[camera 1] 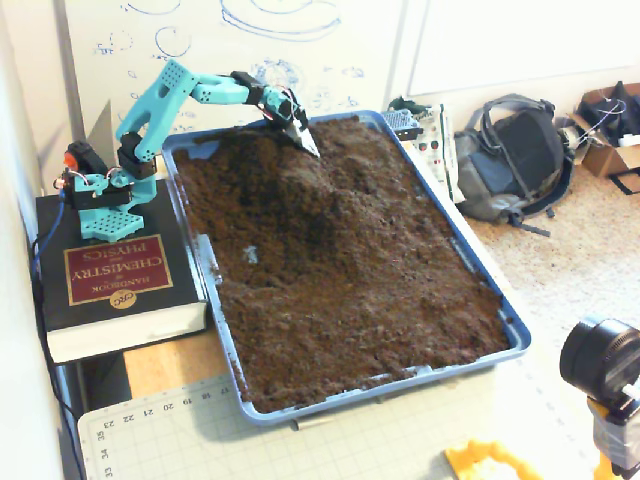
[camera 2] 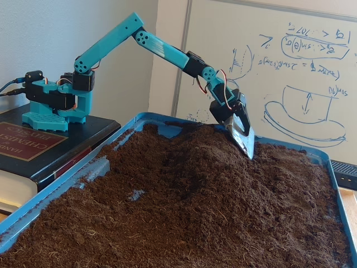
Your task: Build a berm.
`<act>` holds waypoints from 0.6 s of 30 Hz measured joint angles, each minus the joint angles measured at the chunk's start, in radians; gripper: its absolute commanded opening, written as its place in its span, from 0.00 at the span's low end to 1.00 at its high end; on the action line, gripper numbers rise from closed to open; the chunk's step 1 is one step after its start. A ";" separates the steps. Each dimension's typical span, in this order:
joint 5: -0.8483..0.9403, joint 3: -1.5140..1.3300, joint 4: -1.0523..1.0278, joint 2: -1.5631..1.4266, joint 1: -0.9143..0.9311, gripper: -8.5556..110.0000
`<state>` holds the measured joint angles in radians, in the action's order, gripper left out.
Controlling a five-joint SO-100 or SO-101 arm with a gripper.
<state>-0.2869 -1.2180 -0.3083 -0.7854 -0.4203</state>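
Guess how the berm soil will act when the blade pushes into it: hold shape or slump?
The berm looks dry and crumbly, so it will probably slump. Its gentle slopes suggest steep faces won't hold. The gripper carries a flat metal blade, so soil may spill round its edges.

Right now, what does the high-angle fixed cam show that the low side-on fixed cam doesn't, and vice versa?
Only the high-angle fixed view shows the whole blue tray, the backpack on the floor, the cutting mat and a camera at the lower right.

Only the low fixed view shows the whiteboard sketch clearly, and the berm in profile as a hump with sloping sides.

Both fixed views show the teal arm based on the chemistry book, and the hand with its scoop tip at the soil near the tray's far end.
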 measured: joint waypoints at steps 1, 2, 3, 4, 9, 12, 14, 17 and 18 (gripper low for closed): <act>0.014 0.000 0.000 0.002 0.002 0.07; 0.026 0.000 0.000 0.002 0.003 0.07; 0.035 -0.002 0.000 0.002 0.005 0.07; 0.041 -0.009 0.000 0.002 0.005 0.07; 0.063 -0.104 0.015 -0.044 0.002 0.07; 0.097 -0.187 0.015 -0.110 0.005 0.07; 0.120 -0.268 0.015 -0.160 0.006 0.07; 0.132 -0.331 0.015 -0.193 0.005 0.07; 0.133 -0.337 0.017 -0.201 0.006 0.07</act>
<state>-0.1534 -1.5555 -0.2915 -0.9863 -0.4142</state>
